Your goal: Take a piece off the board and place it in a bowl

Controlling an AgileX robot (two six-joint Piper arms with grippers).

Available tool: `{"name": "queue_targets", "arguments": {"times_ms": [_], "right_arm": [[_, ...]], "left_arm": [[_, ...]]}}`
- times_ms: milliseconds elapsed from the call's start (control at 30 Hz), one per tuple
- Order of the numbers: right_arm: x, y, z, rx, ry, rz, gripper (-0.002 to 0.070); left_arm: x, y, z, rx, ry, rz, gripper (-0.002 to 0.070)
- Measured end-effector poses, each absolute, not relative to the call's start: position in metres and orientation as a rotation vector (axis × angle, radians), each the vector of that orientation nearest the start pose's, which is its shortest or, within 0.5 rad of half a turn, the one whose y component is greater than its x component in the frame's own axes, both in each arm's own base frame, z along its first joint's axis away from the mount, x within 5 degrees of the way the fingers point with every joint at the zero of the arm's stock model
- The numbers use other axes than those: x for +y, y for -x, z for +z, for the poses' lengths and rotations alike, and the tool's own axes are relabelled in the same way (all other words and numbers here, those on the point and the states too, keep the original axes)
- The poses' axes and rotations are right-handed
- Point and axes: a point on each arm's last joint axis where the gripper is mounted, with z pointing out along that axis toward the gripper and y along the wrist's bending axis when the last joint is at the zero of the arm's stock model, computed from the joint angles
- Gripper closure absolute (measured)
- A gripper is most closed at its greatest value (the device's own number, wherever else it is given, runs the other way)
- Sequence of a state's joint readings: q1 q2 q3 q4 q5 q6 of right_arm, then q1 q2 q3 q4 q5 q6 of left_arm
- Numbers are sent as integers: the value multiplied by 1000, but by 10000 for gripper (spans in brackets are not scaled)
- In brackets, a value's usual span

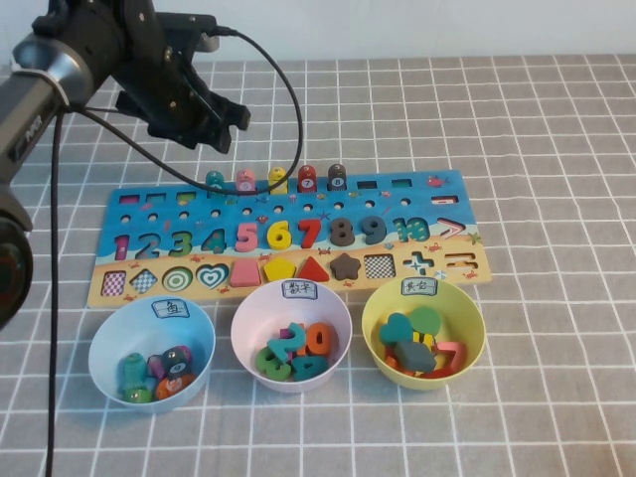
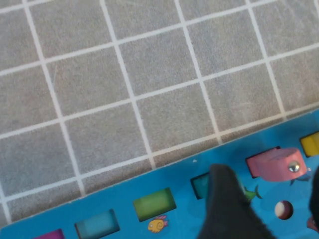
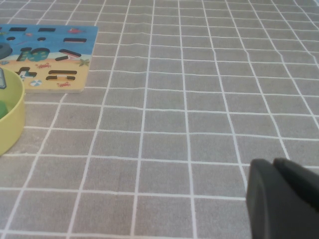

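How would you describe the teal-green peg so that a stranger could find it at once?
Start at the long blue board behind the three bowls. Five upright pegs stand in a row along its far edge. The teal-green peg is the one at the row's left end, beside the pink peg, below the left gripper; it is the only green one.

The high camera looks down from the robot's side across the whole board (image 1: 288, 234) and the three bowls along the tabletop's (image 1: 556, 149) near edge. The left wrist camera hangs close above the board's far edge, taking in its blue strip and bare cloth beyond. The right wrist camera sits low near the tabletop's right side, sharing the board's right end and the yellow-green bowl (image 3: 11, 117) with the high view.
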State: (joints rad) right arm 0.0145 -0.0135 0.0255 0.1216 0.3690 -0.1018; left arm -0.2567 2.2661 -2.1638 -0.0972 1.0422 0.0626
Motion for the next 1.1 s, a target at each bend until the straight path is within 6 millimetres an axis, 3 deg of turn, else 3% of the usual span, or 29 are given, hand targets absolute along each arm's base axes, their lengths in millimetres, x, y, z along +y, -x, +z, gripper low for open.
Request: {"name": "queue_targets", "arguments": {"times_ms": [67, 200, 1100], "right_arm": [[5, -52, 172, 1862, 33, 59, 694], [5, -52, 172, 1862, 33, 59, 694], [5, -52, 172, 1862, 33, 59, 694]], "left_arm": [[-134, -488, 254, 2611, -334, -182, 318], [-131, -489, 254, 2626, -208, -164, 287], [-134, -499, 214, 2692, -145, -165, 280]]}}
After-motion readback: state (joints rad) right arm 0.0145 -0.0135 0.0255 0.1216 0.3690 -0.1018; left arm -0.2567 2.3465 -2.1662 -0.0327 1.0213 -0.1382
